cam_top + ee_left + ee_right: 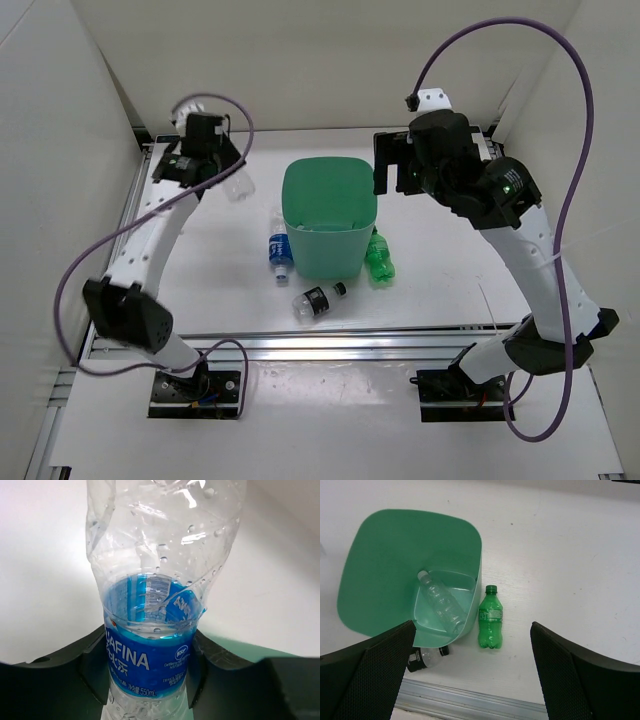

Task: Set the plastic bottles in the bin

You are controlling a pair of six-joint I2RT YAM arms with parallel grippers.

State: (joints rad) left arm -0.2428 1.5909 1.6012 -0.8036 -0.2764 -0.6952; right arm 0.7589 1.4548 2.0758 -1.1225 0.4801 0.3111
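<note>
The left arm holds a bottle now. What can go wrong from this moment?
1. The left gripper clamps the Aquafina bottle at its label. The wall above is crumpled, so the bottle may slip or twist on the way to the green bin.
2. The right gripper hangs open beside the bin's rim, so the two arms could meet there.
3. The green bottle lies close beside the bin wall, so grasping it may nudge the bin.

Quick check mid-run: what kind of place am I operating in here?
Probably a lab robot test cell rather than a home: plain white panel walls box in a white table, and an aluminium frame rail runs along its near edge.
</note>
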